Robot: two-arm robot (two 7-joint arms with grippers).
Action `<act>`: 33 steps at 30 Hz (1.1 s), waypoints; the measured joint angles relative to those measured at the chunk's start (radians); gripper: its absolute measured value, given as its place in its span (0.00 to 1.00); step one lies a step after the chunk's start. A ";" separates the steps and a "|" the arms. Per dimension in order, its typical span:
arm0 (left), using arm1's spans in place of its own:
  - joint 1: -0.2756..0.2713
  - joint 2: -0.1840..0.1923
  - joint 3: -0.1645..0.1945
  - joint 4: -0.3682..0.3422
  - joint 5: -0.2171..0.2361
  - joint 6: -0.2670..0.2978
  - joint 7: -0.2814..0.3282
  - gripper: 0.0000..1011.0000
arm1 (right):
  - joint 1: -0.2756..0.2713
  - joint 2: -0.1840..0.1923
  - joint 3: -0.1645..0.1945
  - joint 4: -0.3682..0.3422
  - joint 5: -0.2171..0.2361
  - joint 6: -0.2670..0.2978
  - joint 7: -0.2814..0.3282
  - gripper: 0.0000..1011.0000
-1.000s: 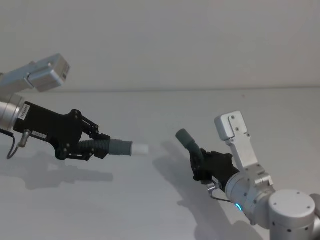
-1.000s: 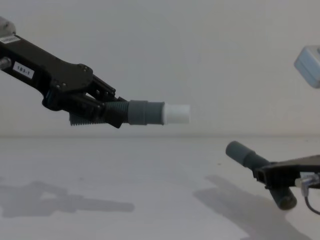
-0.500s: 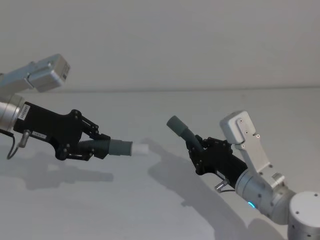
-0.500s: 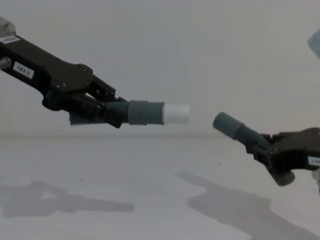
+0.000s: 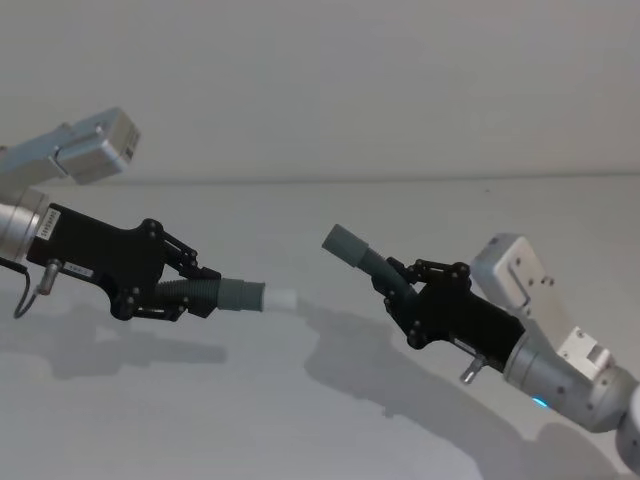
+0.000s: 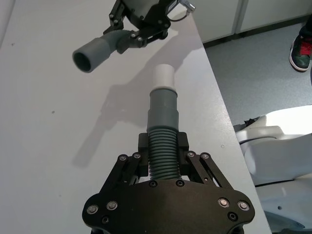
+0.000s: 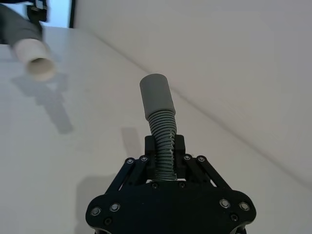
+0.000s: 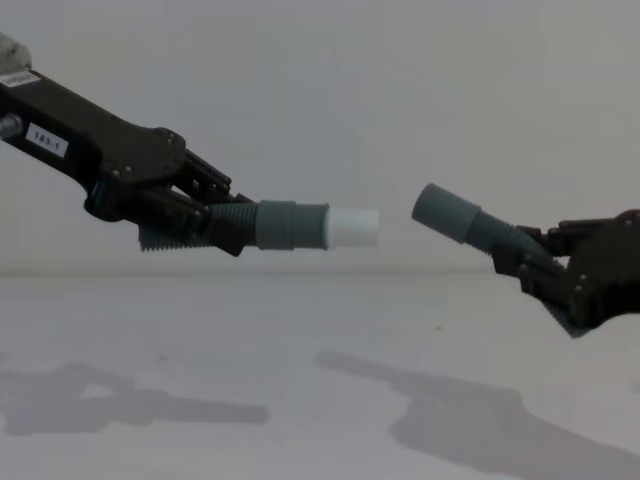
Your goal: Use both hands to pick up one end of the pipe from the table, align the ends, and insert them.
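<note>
White table (image 5: 300, 420) underneath, both hoses lifted clear, pickup done; left gripper (image 5: 197, 288) fingers clamped on ribbed hose (image 5: 225, 295), right gripper (image 5: 402, 292) fingers clamped on other hose (image 5: 380, 268). Remaining: align, insert. Chest view: white tip (image 8: 353, 228) and wide cuff (image 8: 445, 213) near level, apart, cuff tilted. Left wrist view adds sideways offset, cuff's dark mouth (image 6: 82, 59) off tip's line

One dark-grey ribbed hose piece (image 8: 290, 226), white-tipped cuff, lies level in the left gripper (image 8: 215, 226), off the white table (image 8: 250, 330). The second ribbed hose piece (image 8: 447, 213), open-mouthed cuff, tilts upward in the right gripper (image 8: 525, 262). Ends apart.
</note>
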 joint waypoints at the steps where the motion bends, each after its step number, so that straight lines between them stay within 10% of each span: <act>1: 0.000 0.000 0.000 0.000 0.000 0.000 0.000 0.30 | 0.002 0.004 0.000 0.003 0.002 -0.015 0.010 0.19; 33: 0.000 0.000 0.000 0.000 0.000 0.000 0.000 0.30 | 0.183 0.205 -0.047 0.232 0.228 -0.587 0.550 0.19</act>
